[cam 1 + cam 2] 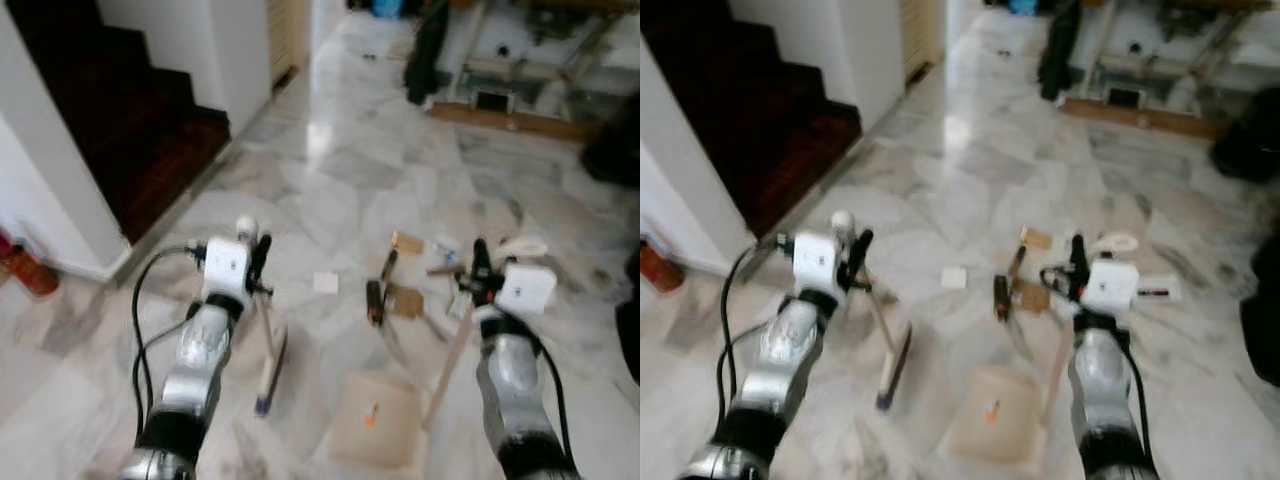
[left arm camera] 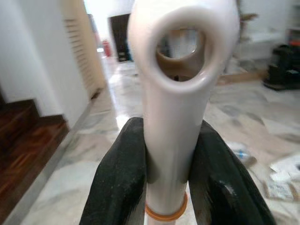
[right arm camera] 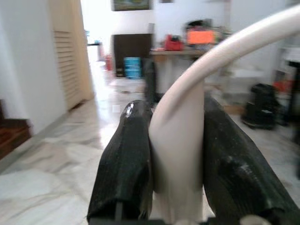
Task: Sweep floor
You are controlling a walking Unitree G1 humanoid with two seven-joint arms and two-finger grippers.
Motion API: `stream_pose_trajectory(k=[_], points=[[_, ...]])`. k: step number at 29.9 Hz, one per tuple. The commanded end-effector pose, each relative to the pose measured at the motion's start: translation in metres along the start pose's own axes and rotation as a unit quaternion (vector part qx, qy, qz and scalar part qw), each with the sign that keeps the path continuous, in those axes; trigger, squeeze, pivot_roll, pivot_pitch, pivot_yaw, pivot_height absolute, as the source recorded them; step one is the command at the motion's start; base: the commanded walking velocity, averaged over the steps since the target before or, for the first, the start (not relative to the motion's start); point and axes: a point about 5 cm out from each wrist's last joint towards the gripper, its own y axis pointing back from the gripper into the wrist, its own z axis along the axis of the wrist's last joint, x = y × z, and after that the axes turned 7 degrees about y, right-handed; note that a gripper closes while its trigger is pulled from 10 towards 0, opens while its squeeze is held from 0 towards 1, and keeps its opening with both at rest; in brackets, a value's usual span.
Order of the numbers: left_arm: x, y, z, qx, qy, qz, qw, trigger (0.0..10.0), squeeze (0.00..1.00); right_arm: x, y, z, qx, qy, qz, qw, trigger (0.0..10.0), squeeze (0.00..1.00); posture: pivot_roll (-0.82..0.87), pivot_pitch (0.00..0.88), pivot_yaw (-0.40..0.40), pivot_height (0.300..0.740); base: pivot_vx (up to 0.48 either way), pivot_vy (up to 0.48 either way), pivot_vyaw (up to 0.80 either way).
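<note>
Up front, from the head views, we see the broom left of the dustpan on the marble floor, with scraps beyond the dustpan. Our left tool grips the broom's handle; our right tool grips the dustpan's handle. Left wrist: black fingers clamp the broom's pale handle. Right wrist: fingers pinch the dustpan's curved handle.

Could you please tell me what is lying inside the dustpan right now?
A small orange scrap lies on the dustpan; the rest of its tray looks bare, though blur hides any fine dust.
</note>
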Motion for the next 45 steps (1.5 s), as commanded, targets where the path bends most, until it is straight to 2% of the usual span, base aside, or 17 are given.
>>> stream_pose_trajectory(k=[1, 8, 16, 23, 37, 45], points=[[-0.0024, -0.002, 0.0051, -0.018, -0.001, -0.006, 1.0, 10.0, 0.0, -0.0017, -0.0036, 0.0077, -0.017, -0.006, -0.01, 1.0, 10.0, 0.0, 0.04, 0.0, 0.033, 0.74, 0.0, 0.0, -0.8], [-0.0054, 0.0026, 0.0036, -0.018, 0.002, -0.016, 1.0, 10.0, 0.0, -0.0001, 0.0002, 0.0054, -0.013, -0.002, -0.001, 1.0, 10.0, 0.0, 0.04, 0.0, 0.033, 0.74, 0.0, 0.0, -0.8], [-0.0059, 0.0005, 0.0044, -0.016, 0.001, -0.024, 1.0, 10.0, 0.0, -0.0022, -0.0048, 0.0087, -0.017, 0.001, 0.0, 1.0, 10.0, 0.0, 0.03, 0.0, 0.038, 0.74, 0.0, 0.0, -0.8], [-0.0097, 0.0035, 0.0064, -0.018, 0.017, -0.033, 0.999, 10.0, 0.0, -0.0038, -0.0009, 0.0086, -0.018, 0.002, -0.007, 1.0, 10.0, 0.0, 0.05, 0.001, 0.025, 0.74, 0.0, 0.0, 0.0], [-0.012, 0.004, 0.0073, -0.014, 0.021, -0.035, 0.999, 10.0, 0.0, -0.0046, -0.002, 0.0115, -0.02, 0.001, -0.013, 1.0, 10.0, 0.0, 0.05, 0.021, 0.019, 0.74, 0.0, 0.0, 0.0], [-0.0105, 0.0036, 0.0077, -0.013, 0.019, -0.029, 0.999, 10.0, 0.0, -0.0048, -0.0033, 0.0116, -0.017, 0.0, -0.014, 1.0, 10.0, 0.0, 0.05, 0.041, 0.011, 0.74, 0.282, 0.0, 0.0]])
